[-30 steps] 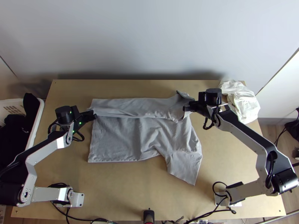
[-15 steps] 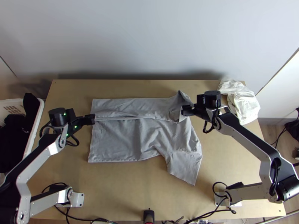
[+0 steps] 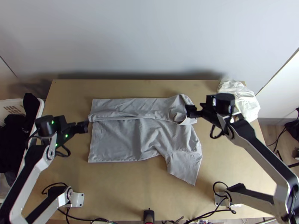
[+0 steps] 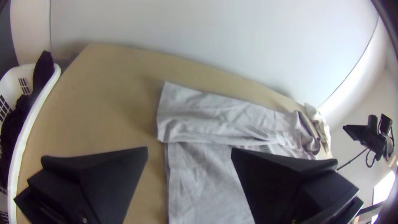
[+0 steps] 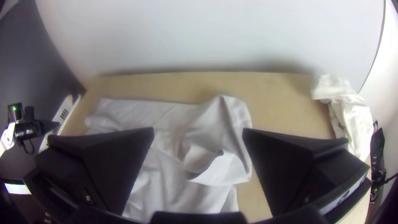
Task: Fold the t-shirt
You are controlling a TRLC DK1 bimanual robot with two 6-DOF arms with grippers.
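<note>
The light grey cotton t-shirt [image 3: 116,140] is lying on the light wooden surface [image 3: 127,190], its far side folded inward in a long strip, its near sleeve [image 3: 185,166] sticking out. The black left gripper [image 3: 86,126] is hovering just beside the strip's hem end, its fingers parted and holding nothing; the black right gripper [image 3: 188,111] is hanging by the curled shoulder end [image 5: 222,168], fingers also apart and empty. That curl is probably the weak spot: a low sweep could be snagging it and dragging the strip open, while folding over it could be trapping a lump.
</note>
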